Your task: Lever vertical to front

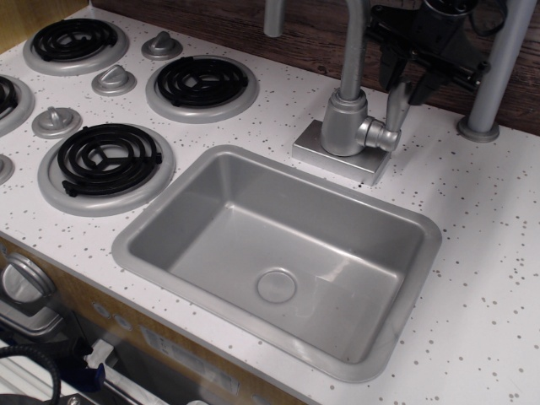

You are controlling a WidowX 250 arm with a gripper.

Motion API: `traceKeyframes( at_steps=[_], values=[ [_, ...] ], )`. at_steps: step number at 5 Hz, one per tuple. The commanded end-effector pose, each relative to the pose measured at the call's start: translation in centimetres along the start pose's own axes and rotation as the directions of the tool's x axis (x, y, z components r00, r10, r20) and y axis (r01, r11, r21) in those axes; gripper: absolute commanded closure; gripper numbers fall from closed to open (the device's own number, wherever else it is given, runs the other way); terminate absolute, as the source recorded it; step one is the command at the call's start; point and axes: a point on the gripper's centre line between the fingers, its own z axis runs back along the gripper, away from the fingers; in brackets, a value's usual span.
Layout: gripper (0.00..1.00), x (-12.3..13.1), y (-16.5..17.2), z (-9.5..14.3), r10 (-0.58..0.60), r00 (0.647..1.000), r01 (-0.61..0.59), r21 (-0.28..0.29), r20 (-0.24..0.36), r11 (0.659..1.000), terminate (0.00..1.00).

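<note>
The lever (395, 110) is a short silver bar standing upright on the round side pivot of the tap body (344, 125), behind the sink. My black gripper (406, 82) hangs at the top right, directly over the lever. Its two fingers have closed in on either side of the lever's upper tip and appear to hold it. The tip itself is partly hidden by the fingers (419, 84).
The curved spout pipe (353, 46) rises from the tap body just left of the gripper. A grey pole (496, 67) stands close to its right. The sink basin (160, 207) lies in front. Black burners (108, 159) and silver stove knobs (114, 80) are at the left.
</note>
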Motion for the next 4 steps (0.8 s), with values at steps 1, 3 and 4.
traceKeyframes(
  at_steps=[1, 3, 4],
  values=[
    [1.0, 1.3, 0.4, 0.8, 0.01, 1.0, -0.009, -0.012, 0.024, 1.0, 0.0],
    [1.0, -1.8, -0.3, 3.2, 0.105, 0.99, -0.103, 0.023, -0.098, 0.994, 0.0],
    [1.0, -2.6, -0.4, 3.2, 0.119, 0.986, -0.117, 0.023, -0.114, 0.993, 0.0]
  ],
)
